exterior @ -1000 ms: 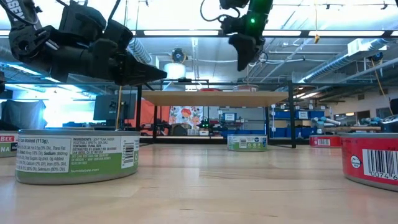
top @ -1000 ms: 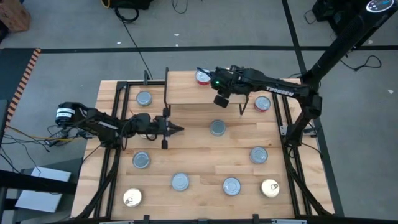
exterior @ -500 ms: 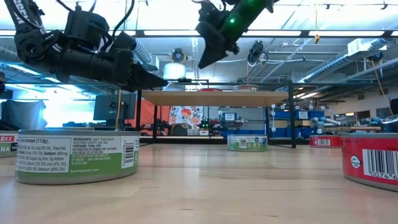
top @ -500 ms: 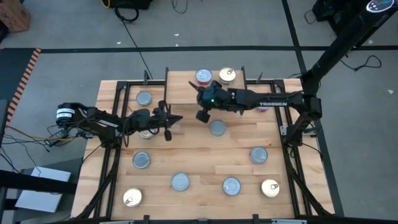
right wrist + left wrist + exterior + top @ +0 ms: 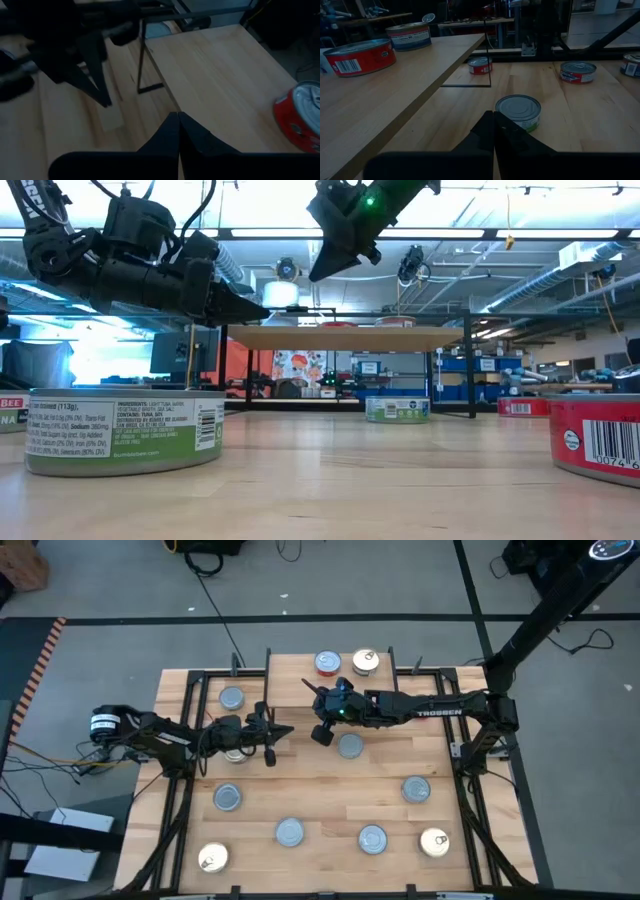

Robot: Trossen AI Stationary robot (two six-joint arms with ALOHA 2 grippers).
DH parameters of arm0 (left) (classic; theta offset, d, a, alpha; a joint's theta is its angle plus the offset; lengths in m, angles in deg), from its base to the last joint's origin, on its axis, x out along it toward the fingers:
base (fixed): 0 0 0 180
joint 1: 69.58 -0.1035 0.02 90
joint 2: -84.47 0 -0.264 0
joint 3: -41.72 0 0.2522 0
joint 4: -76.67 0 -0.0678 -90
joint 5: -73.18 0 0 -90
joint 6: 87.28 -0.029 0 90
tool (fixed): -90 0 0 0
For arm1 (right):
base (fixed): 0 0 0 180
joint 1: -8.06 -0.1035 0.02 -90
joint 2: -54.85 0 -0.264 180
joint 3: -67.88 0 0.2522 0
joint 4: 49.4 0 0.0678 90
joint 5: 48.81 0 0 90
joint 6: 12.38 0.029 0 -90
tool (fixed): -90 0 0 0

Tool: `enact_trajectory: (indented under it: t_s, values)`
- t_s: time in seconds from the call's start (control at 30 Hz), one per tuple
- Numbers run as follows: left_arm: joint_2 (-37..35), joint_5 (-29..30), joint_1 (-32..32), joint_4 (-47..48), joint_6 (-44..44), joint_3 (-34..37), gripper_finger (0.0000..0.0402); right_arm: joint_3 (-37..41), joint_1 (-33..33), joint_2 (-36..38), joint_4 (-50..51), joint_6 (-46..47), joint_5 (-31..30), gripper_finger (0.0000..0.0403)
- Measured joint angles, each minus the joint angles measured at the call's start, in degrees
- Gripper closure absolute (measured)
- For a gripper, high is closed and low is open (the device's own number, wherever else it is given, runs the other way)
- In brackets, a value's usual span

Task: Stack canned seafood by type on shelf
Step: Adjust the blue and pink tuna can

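Observation:
The shelf (image 5: pixel 300 675) is a light-wood board on black wire legs at the table's far middle. A silver-topped red tin (image 5: pixel 327 663) and a gold-topped tin (image 5: pixel 365 662) stand on it. Other canned seafood sits on the table: a silver tin (image 5: pixel 350 746) near the shelf's front, and several more to the left, to the right and along the near edge. My right gripper (image 5: pixel 308 687) is shut, hovers above the shelf board's left part, slants down toward the left and touches nothing. My left gripper (image 5: pixel 288 730) is shut and level, in front of the shelf, left of the silver tin (image 5: pixel 518 111).
Black frame rails (image 5: pixel 190 740) run along the table's left and right sides. One tin (image 5: pixel 235 752) lies half hidden under my left arm. A big green-labelled tin (image 5: pixel 125 430) and a red tin (image 5: pixel 600 435) stand close to the low camera. The shelf's wire leg (image 5: pixel 490 75) stands ahead of my left gripper.
My right gripper has swung from above the shelf's right part toward the table's left, sinking a little and tipping from pointing down to a slant; the gold-topped tin now shows on the shelf. My left gripper has swung slightly toward the far edge.

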Motion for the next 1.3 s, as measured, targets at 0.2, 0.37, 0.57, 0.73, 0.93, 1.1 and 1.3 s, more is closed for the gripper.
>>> enact_trajectory:
  t_s: [0.2,0.37,0.57,0.73,0.93,1.1,1.3]
  values:
    - [0.0,0.0,0.0,0.0,0.0,0.0,0.0394,0.0,-1.0,0.0,0.0,4.1,0.0,0.0392]
    - [0.0,0.0,0.0,0.0,0.0,0.0,0.0394,0.0,-1.7,0.0,-0.1,5.9,0.0,0.0394]
    - [0.0,0.0,0.0,0.0,0.0,0.0,0.0394,0.0,-1.7,0.0,-0.6,6.3,-0.1,0.0394]
    - [0.0,0.0,0.0,0.0,0.0,0.0,0.0394,0.0,-1.6,0.0,-1.3,6.1,-0.1,0.0394]
    - [0.0,0.0,0.0,0.0,0.0,0.0,0.0394,0.0,-1.6,0.0,-1.3,6.0,-0.1,0.0394]
    - [0.0,0.0,0.0,0.0,0.0,0.0,0.0394,0.0,-1.6,0.0,-1.3,6.0,-0.1,0.0394]
    - [0.0,0.0,0.0,0.0,0.0,0.0,0.0394,0.0,-1.6,0.0,-1.3,6.0,-0.1,0.0393]
